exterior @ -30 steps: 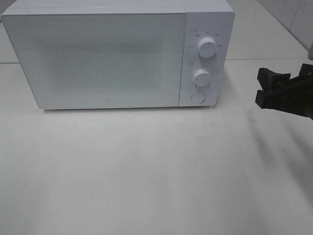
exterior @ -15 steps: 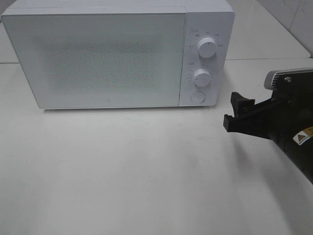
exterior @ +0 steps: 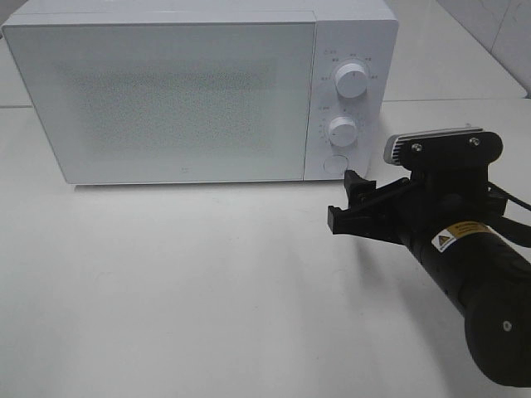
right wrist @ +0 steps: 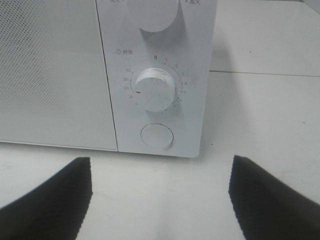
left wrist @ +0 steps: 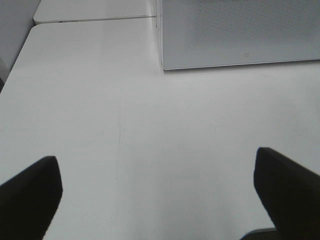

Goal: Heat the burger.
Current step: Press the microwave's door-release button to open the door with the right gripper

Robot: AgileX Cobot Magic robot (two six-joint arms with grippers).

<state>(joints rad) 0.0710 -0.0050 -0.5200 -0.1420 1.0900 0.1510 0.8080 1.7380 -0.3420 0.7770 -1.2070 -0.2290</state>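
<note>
Two tools are figured, the student notes: why does the right tool stand so near the white box-shaped microwave oven?

Tutor: It faces the oven's control panel, jaws parted and holding nothing. One black finger is near the flat round push button at the panel's foot without touching it. That button probably releases the door, so the pose reads as preparation for a press. The left tool hangs over the bare white tabletop off the oven's door-side corner, likewise spread and empty, apparently idle.

Student: And the small tan-bunned burger?

Tutor: No view shows it. The oven's door is shut. Its fine dotted screen is too pale and dense to see through, so whether the burger lies inside cannot be told.

Student: What of surfaces?

Tutor: The oven is smooth matt white, seemingly plastic, with rounded edges. Above the button sit two round white knobs: the lower timer knob, ringed by printed numerals, and the upper knob. The right tool's fingers are black, blocky and finely ribbed along their edges. A press calls for one fingertip centred on the button, since the timer knob is close above.
</note>
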